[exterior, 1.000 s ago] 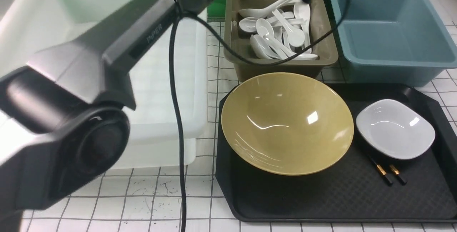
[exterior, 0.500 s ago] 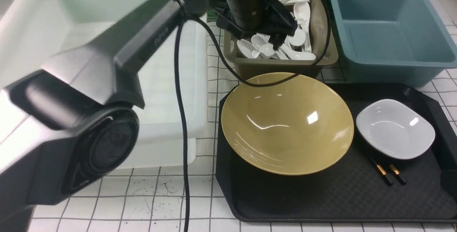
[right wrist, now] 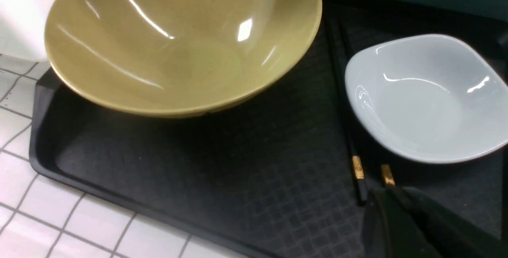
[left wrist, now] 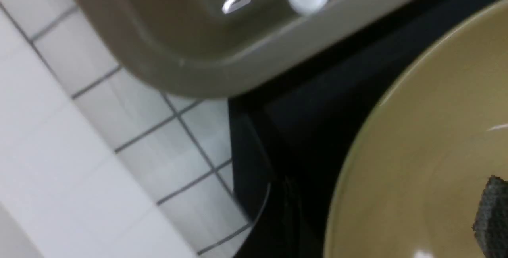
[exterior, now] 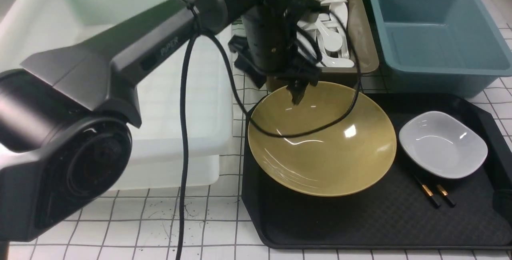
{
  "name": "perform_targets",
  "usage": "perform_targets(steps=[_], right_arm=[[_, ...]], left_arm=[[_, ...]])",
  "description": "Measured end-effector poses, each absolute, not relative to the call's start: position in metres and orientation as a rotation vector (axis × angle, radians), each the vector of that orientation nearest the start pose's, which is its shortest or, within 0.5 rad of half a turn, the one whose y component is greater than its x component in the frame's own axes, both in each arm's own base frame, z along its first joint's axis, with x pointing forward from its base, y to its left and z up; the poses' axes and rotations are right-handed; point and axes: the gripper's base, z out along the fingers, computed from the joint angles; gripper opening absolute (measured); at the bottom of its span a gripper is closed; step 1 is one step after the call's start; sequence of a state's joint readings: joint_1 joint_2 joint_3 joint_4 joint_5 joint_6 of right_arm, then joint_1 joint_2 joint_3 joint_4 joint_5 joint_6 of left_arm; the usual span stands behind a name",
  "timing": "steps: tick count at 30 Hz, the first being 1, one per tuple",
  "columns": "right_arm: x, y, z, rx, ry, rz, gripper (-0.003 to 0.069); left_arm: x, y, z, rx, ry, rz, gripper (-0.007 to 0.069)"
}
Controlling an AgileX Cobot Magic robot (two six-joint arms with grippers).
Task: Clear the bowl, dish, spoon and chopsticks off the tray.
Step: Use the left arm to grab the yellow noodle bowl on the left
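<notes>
- The tray [exterior: 360,224] lies on the right part of the white gridded tabletop [exterior: 140,220], with a long side toward the robot.
- The bowl [exterior: 322,148] stands upright on the tray's left half, and its far rim reaches the tray's far edge.
- The dish [exterior: 443,145] sits upright on the tray's right half, near the bowl but apart from it.
- The chopsticks [exterior: 429,191] lie side by side on the tray, running through the gap between bowl and dish. Their gold-banded ends point toward the robot, and the dish's near left edge overhangs part of them.
- The right gripper [right wrist: 387,200] is well above the tray's near right part, its fingers pressed together and holding nothing. Its tip covers the near end of the chopstick closer to the dish in the right wrist view, without touching it.
- The left gripper [exterior: 299,94] points down over the bowl's far rim. One dark finger pad [left wrist: 492,214] shows at the edge of the blurred left wrist view, and its jaws are wide apart.
- The left arm [exterior: 120,64] reaches in from the near left, and its black cable [exterior: 182,152] loops across the bowl.
- Just behind the tray stands the brown bin [exterior: 362,20], with white spoons [exterior: 332,40] piled inside.
- The blue bin [exterior: 440,40] stands to the right of the brown one, and the white bin [exterior: 192,140] stands to the left of the tray.
</notes>
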State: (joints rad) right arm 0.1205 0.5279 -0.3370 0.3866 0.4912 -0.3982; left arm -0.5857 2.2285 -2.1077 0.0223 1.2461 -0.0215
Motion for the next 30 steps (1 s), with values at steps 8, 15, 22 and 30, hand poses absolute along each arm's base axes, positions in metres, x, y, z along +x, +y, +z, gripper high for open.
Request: perform_targets(steps=[8,15,22,30], right_arm=[[0.1,0.028,0.247,-0.29,2.112,0.23,0.0048],[0.1,0.028,0.247,-0.288,2.109,0.229,0.0048],[0.101,0.028,0.247,-0.287,2.107,0.228,0.0052],[0.101,0.028,0.247,-0.286,2.107,0.229,0.0058]], left_arm=[[0.403,-0.271,0.23,0.865,2.762,-0.158,0.0517],[0.401,-0.279,0.207,0.915,2.814,-0.253,0.0342],[0.403,-0.28,0.195,0.962,2.822,-0.261,0.023],[0.396,-0.282,0.227,0.985,2.761,-0.393,0.006]])
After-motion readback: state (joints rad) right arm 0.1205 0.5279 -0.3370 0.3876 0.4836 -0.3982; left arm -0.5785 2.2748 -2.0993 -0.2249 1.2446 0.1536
